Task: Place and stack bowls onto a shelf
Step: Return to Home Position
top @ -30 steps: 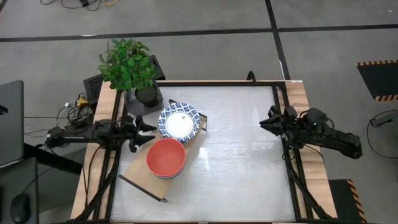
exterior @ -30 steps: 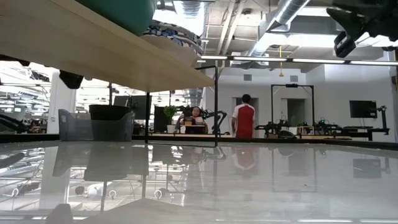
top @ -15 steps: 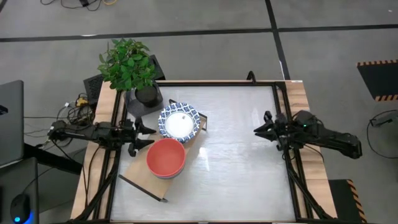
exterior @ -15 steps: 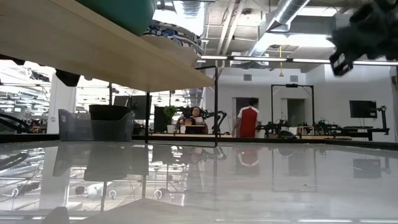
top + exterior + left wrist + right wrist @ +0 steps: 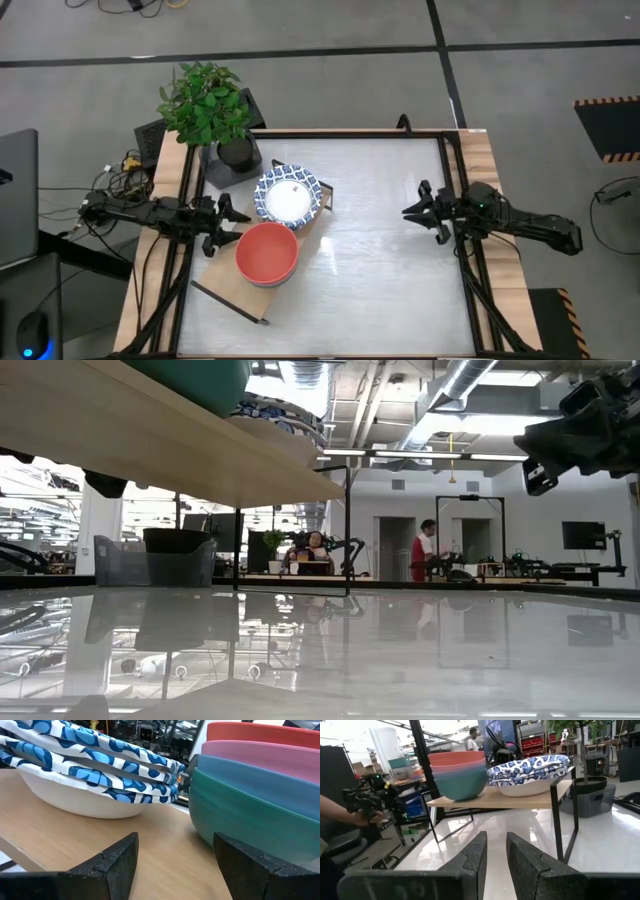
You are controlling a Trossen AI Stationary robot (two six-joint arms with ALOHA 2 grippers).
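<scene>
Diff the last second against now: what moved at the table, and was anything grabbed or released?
The right gripper moved inward over the white tabletop, toward its middle, and sits lower in the low view. The left gripper, open and empty, shifted slightly toward the front of the table, beside the light-wood shelf. Nothing was grabbed or released. The red-topped stack of plain bowls, the blue-and-white patterned bowls and the potted plant stayed put.

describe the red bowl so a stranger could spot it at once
On the table's left side, near the potted plant, a light-wood shelf stands slantwise. The red bowl tops the plain-coloured stack on it, beside the blue-and-white patterned bowls; nothing else there is red.
</scene>
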